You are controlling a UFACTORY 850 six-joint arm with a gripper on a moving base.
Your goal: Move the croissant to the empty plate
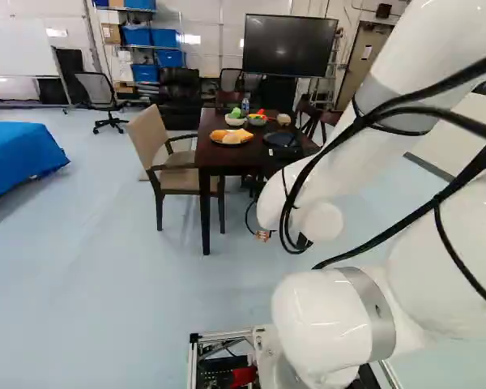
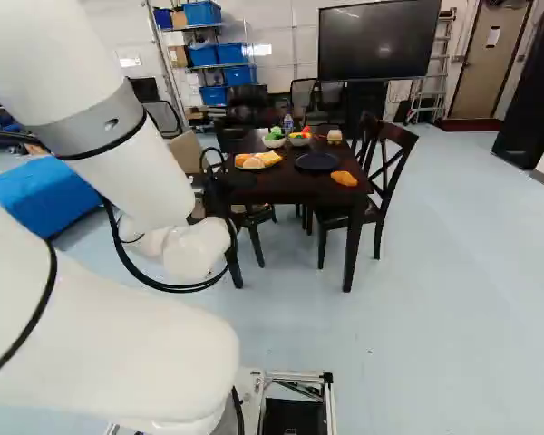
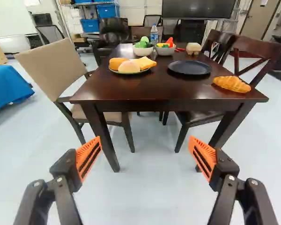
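In the left base view my gripper (image 1: 263, 235) is mostly hidden by the white wrist. Seen from the wrist, the gripper (image 3: 145, 157) stands open before the table's near edge and higher than its top, nothing between its orange pads. The golden croissant (image 3: 232, 84) lies on bare wood near the table's front right corner, also visible as a croissant (image 2: 344, 178) in the right base view. Beyond it and to its left is the empty dark plate (image 3: 189, 68), apart from it. In the left base view my arm hides the croissant.
The dark table (image 3: 164, 93) also holds a plate of foods (image 3: 130, 67), two bowls (image 3: 166, 50), a bottle (image 3: 154, 34) and a small pale item (image 3: 193, 48). A beige armchair (image 1: 151, 138) stands at its left, dark wooden chairs (image 2: 388, 168) at its right. Table legs rise ahead of the gripper.
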